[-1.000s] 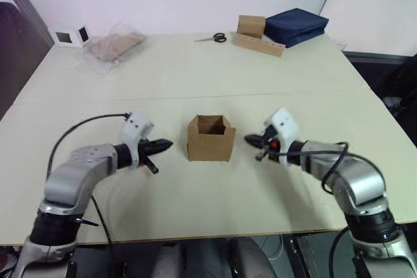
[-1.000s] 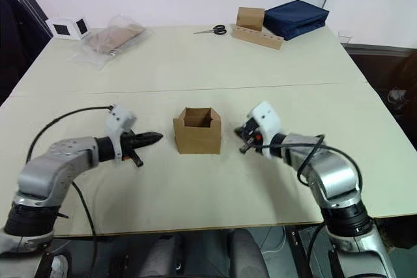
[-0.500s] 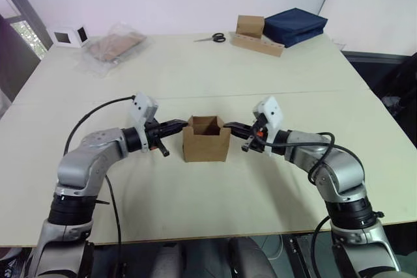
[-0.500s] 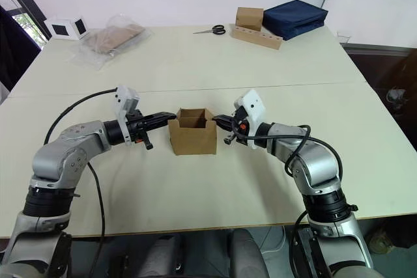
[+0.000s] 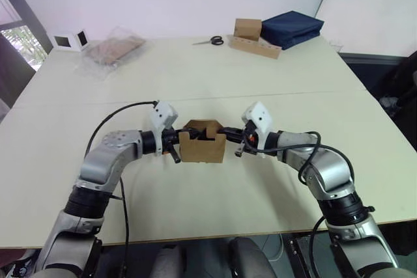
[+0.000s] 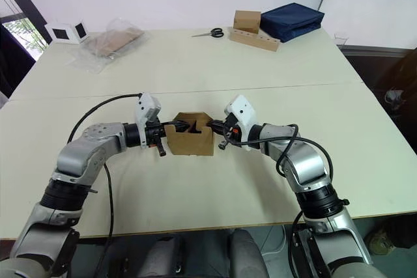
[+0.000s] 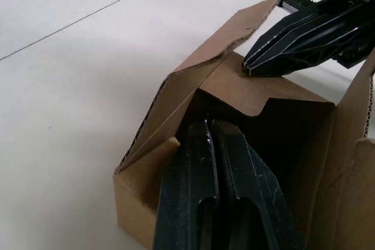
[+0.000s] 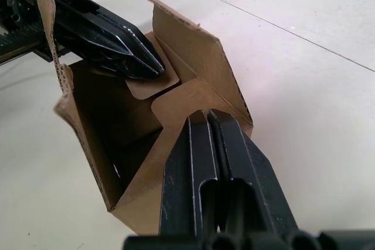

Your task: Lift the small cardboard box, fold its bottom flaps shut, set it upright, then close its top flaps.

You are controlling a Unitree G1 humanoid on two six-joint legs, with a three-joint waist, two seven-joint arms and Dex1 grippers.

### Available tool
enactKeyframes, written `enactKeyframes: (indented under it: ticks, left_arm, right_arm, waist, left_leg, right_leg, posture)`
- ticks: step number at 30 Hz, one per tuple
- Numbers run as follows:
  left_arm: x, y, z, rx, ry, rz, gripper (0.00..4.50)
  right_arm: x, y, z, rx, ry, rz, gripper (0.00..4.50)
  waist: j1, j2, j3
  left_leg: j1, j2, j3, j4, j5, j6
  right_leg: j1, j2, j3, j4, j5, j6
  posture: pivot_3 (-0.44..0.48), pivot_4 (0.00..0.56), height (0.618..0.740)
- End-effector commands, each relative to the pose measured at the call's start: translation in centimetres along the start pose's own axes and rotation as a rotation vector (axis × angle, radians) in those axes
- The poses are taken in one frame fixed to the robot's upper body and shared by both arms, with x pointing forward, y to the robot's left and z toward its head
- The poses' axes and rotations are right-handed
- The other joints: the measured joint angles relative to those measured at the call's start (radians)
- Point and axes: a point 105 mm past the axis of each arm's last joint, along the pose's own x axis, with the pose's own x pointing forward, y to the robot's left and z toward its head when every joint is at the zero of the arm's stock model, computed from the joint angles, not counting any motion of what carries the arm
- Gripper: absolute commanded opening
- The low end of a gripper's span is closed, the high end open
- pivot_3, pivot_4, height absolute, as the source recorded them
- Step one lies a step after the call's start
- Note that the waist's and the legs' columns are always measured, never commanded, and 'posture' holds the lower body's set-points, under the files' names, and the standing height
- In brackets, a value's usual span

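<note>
Small cardboard box upright on surface, centred between arms. Left end effector and right end effector both clenched, tips pressing opposite top flaps inward.

Small cardboard box: one, near the middle of the table, top flaps four.
Grippers: two, the left gripper and the right gripper, one at each side of that box.
Scissors: one pair, at the table's far edge.
Holed cardboard strip with squarish brown box: one, beside the scissors.
Dark blue folded cloth: one, behind the strip.
Clear plastic bag of cardboard: one, far left of the table.
White cube: one, beside the bag.
</note>
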Motion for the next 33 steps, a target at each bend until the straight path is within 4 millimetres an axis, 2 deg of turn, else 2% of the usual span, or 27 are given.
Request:
enactKeyframes:
  ticks: [1,4,10,13,15,18,24,28,33]
  left_arm:
    - [-0.8,0.6,0.8,-0.025,-0.038,0.037,0.1]
    - [-1.7,0.7,2.7,-0.053,-0.126,0.036,0.1]
    - [-4.6,0.7,6.0,-0.104,-0.253,0.032,0.1]
    - [-5.9,1.0,7.0,-0.124,-0.282,0.029,0.1]
    - [-6.2,1.9,6.9,-0.115,-0.266,0.059,0.1]
    - [-5.2,3.8,6.2,-0.091,-0.225,0.121,0.1]
    - [-1.2,4.4,5.5,-0.091,-0.212,0.037,0.1]
    - [1.2,4.2,4.6,-0.121,-0.186,-0.04,0.1]
    - [2.3,4.1,3.9,-0.121,-0.163,-0.102,0.1]
  right_arm:
    - [-0.1,0.0,0.9,-0.023,-0.015,0.003,0.0]
    - [-0.4,-0.2,2.5,-0.03,-0.067,-0.004,0.0]
    - [-2.5,-0.2,6.6,-0.018,-0.202,0.004,0.0]
    - [-3.7,0.7,8.0,-0.022,-0.237,0.045,0.0]
    - [-4.3,2.1,8.4,-0.029,-0.238,0.116,0.0]
    - [-4.3,4.8,8.1,-0.017,-0.209,0.242,0.0]
    - [-2.4,6.5,6.1,-0.009,-0.136,0.286,0.0]
    - [-1.1,6.5,5.5,-0.011,-0.115,0.279,0.0]
    - [0.1,5.5,4.8,-0.011,-0.089,0.241,0.0]
  waist:
    - [0.0,0.0,0.0]
    - [0.0,0.0,0.0]
    - [0.001,0.0,0.001]
    - [0.003,0.0,0.001]
    - [0.003,0.0,0.001]
    - [0.006,0.0,0.001]
    - [0.004,0.0,0.001]
    - [0.003,0.0,0.001]
    - [-0.001,0.0,0.001]
  left_leg:
    - [0.003,0.0,0.0,-0.001,0.0,0.0]
    - [0.004,0.0,0.0,-0.001,0.0,0.001]
    - [0.003,0.0,-0.001,-0.001,-0.001,0.001]
    - [0.004,0.0,-0.001,-0.001,-0.001,0.001]
    - [0.004,0.0,-0.002,-0.001,-0.001,0.001]
    - [0.004,0.0,-0.002,-0.001,-0.001,0.001]
    - [0.004,0.0,-0.002,-0.001,-0.001,0.001]
    - [0.004,0.0,-0.002,-0.001,-0.001,0.001]
    - [0.003,0.0,-0.001,-0.002,-0.001,0.002]
  right_leg:
    - [0.004,0.0,0.0,-0.002,0.0,0.0]
    - [0.006,0.0,0.0,-0.003,0.0,0.0]
    - [0.005,0.0,0.0,-0.005,0.0,0.0]
    - [0.006,0.0,-0.001,-0.005,0.0,0.0]
    - [0.006,0.0,-0.001,-0.005,0.0,0.0]
    - [0.007,0.0,-0.002,-0.006,0.0,0.0]
    - [0.008,0.0,-0.002,-0.007,0.0,0.0]
    - [0.008,0.0,-0.002,-0.008,0.0,0.0]
    - [0.007,0.0,-0.002,-0.008,0.0,0.0]
  posture:
    - [0.0,0.15,0.74]
    - [0.0,0.15,0.74]
    - [0.0,0.15,0.74]
    - [0.0,0.15,0.74]
    - [0.0,0.15,0.74]
    - [0.0,0.15,0.74]
    - [0.0,0.15,0.74]
    - [0.0,0.15,0.74]
    - [0.0,0.15,0.74]
